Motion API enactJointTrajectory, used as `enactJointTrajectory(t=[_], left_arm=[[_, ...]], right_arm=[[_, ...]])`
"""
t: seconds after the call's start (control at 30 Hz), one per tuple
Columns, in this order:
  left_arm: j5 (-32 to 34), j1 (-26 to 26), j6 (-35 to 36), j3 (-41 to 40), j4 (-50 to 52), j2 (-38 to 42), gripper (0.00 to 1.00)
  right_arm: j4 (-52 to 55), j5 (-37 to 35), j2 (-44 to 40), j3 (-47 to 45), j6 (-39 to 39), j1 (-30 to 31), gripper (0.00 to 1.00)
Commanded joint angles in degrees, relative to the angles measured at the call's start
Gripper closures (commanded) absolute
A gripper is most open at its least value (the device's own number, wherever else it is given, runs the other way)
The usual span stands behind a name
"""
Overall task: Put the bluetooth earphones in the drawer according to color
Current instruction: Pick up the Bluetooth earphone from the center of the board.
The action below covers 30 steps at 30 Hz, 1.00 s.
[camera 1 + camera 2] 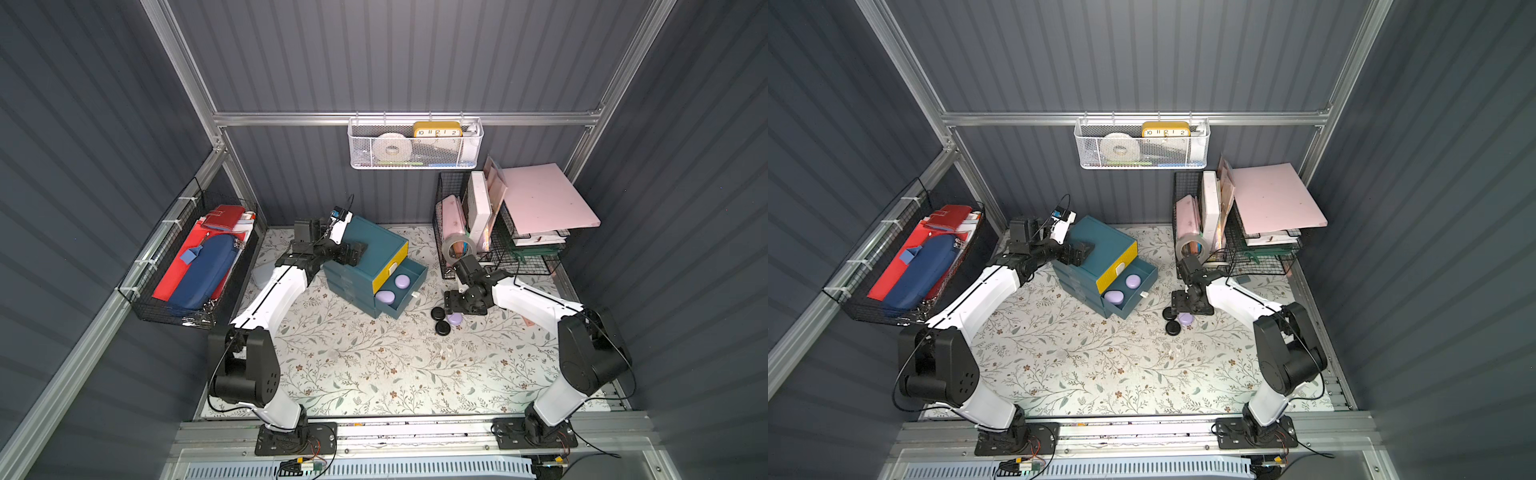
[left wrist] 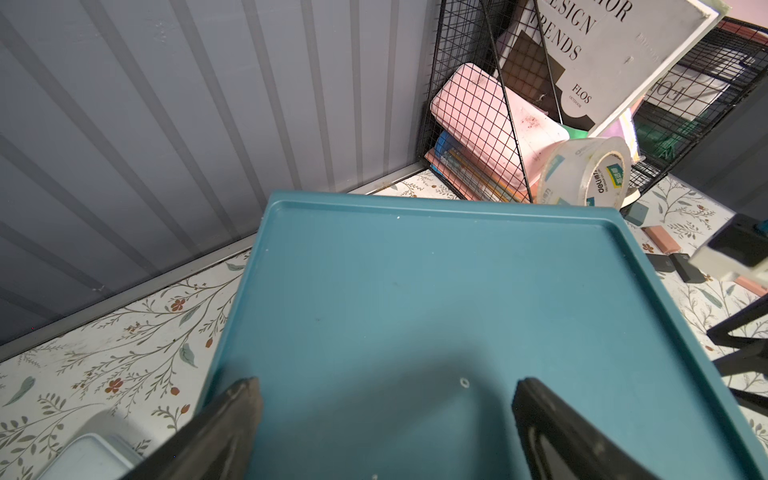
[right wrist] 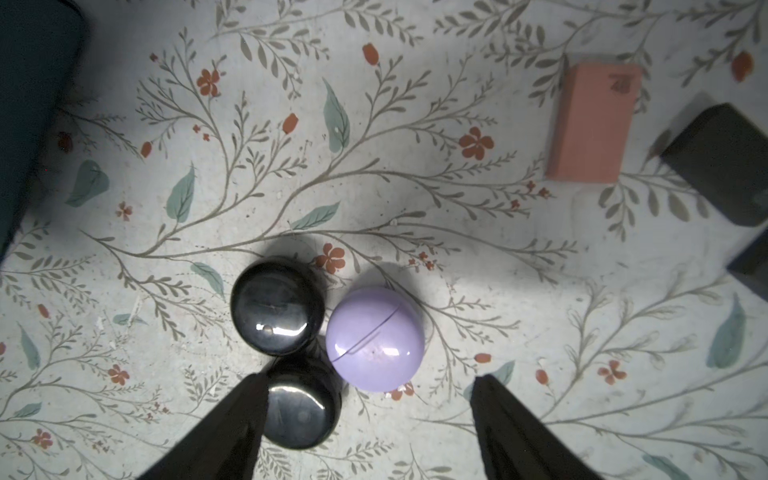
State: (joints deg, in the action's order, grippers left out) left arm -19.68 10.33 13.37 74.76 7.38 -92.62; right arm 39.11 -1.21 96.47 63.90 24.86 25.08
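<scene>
The right gripper [image 3: 370, 377] is wide open and empty. The lavender case [image 3: 375, 338] lies just ahead between its jaws, 2 black cases [image 3: 277, 307] crowd one jaw, and open mat [image 3: 540, 291] lies by the other. The left gripper [image 2: 386, 382], open and empty, is over the cabinet [image 2: 415, 291] top.

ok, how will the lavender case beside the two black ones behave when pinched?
Probably slippery: the lavender case is glossy and domed, so an off-centre pinch may squirt it out. Likely rigid and light: a small hard shell with a seam. A black case seems to touch it, so the open right gripper may nudge that one when closing.
</scene>
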Motion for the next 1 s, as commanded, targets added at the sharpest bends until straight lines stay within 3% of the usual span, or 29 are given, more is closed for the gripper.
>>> enactJointTrajectory(t=[0.0,0.97], left_arm=[[0.5,0.3,-2.7,-2.2,10.9,-1.8,0.01],[1.0,0.6,-2.6,-2.2,11.1,-2.1,0.01]], right_arm=[[1.1,0.9,1.0,-0.5,0.2,-0.1,0.19],[5.3,-1.3,8.4,4.4,-0.7,1.3,0.21]])
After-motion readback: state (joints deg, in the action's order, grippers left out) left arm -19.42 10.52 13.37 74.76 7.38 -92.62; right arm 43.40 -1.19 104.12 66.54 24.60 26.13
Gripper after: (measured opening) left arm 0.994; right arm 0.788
